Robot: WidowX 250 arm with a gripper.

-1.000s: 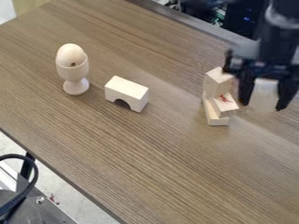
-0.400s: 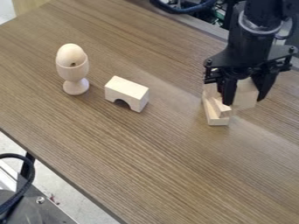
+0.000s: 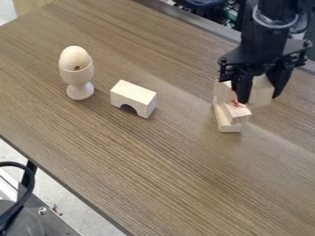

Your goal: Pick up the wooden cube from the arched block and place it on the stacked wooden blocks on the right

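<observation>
Camera view: the gripper (image 3: 259,98) is between two and three o'clock, fingers clamped on a pale wooden block (image 3: 263,93). Stacked wooden pieces (image 3: 229,126) stand near three o'clock. An arch block (image 3: 135,96) lies at four o'clock from the egg cup (image 3: 78,82).

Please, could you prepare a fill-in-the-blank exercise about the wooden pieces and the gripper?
In the picture, the egg in its cup is ____ of the arched block.
The pale block is ____ the fingers of the gripper.
The arched block's opening faces ____.
The mark near the gripper is coloured ____.

Missing words: left; between; down; red.
</observation>
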